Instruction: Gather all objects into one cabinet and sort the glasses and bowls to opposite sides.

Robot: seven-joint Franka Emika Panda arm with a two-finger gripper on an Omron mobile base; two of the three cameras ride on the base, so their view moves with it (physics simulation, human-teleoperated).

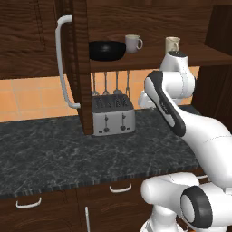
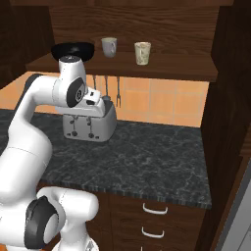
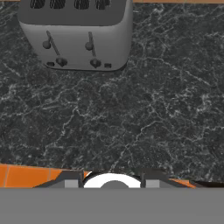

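Cabinet shelf (image 2: 186, 68), door swung open with handle (image 1: 63, 63) at left. Black bowl (image 1: 107, 50) at the shelf's left end; grey mug (image 1: 132, 43) just beside it; one cream cup (image 2: 142, 53) further right, apart from both. Bowl and grey mug thus still share the left half, judged unsorted. Gripper (image 3: 112, 180) above counter (image 3: 166, 109), aimed down near toaster (image 3: 78, 35); fingers apart, nothing held. Second cup unseen.
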